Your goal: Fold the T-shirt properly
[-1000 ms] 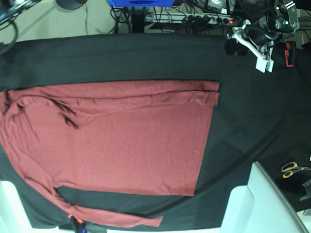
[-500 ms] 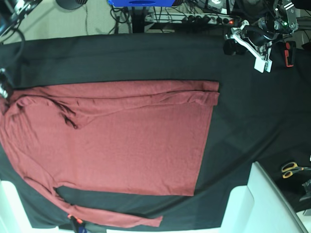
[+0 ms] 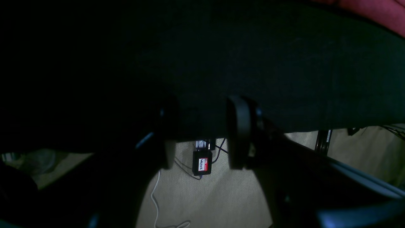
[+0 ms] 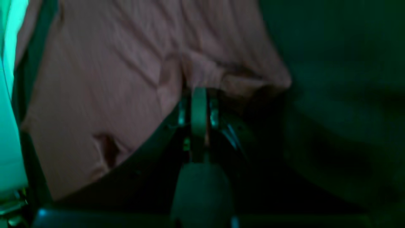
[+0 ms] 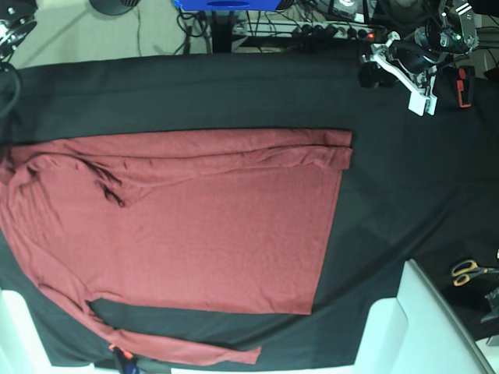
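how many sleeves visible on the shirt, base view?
2. One sleeve lies folded across the top of the dark-red long-sleeved knit T-shirt; the other sleeve lies stretched along the bottom edge, on the black table cloth.

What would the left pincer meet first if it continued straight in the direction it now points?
Probably the black table cloth: the left pincer points across it with nothing between, though depth is unclear. The T-shirt lies farther off, to one side.

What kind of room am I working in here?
Probably a robotics lab bench: a black table cloth under the T-shirt, power strips and cables on the floor behind, scissors nearby.
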Available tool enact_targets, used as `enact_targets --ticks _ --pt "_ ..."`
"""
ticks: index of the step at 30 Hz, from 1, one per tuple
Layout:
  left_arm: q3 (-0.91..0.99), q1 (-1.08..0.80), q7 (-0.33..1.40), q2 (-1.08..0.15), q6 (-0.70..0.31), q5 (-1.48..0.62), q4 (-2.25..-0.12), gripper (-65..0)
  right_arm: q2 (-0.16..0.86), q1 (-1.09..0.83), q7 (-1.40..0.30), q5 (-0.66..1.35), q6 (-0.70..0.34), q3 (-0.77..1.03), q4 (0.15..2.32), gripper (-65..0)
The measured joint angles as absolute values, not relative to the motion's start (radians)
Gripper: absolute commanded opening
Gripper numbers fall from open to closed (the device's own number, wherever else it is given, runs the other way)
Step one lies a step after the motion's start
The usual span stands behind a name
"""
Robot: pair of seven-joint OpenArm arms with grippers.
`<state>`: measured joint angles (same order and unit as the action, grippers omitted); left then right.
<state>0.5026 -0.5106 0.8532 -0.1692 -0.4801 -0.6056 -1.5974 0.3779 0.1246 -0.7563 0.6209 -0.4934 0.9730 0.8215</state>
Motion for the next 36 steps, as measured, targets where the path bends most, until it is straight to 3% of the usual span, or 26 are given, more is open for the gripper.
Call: enact_targets --ticks 6,11,16,20,25,31,34,36 --pt "0.503 -0.511 0.852 -0.169 -0.480 -0.606 -1.597 -40.3 0.405 0.165 -0.679 0.613 -0.490 0.973 0.705 -63.0" --pt "0.503 -0.518 0.853 -0.170 -0.480 -0.605 -1.597 -40.3 0.392 0.229 -0.538 0.411 -0.481 0.978 0.639 -63.0" --pt "0.504 -0.518 0.853 -0.170 -0.480 -0.606 -1.597 -40.3 0.353 0.263 -0.340 0.339 -0.355 0.973 0.632 -63.0" --pt "0.503 -0.518 0.853 -0.169 -0.480 -0.606 -1.597 -40.3 0.384 0.268 -0.336 0.336 -0.287 0.979 0.633 -63.0" --pt "0.503 -0.518 0.853 -0.169 -0.480 -0.606 -1.597 -40.3 0.377 0.262 -0.355 0.332 -0.289 0.976 0.701 -63.0" --pt "0.504 -0.517 0.853 -0.170 -0.480 -0.605 -1.597 -40.3 0.288 0.151 -0.636 0.335 -0.558 0.982 1.064 -63.0" --pt "0.503 -0.513 0.853 -0.170 -0.480 -0.606 -1.597 -40.3 0.261 0.163 -0.762 0.335 -0.577 0.973 1.073 -63.0" --pt "0.503 -0.510 0.853 -0.170 -0.480 -0.606 -1.597 -40.3 0.254 0.160 -0.756 0.337 -0.577 0.973 1.052 -63.0"
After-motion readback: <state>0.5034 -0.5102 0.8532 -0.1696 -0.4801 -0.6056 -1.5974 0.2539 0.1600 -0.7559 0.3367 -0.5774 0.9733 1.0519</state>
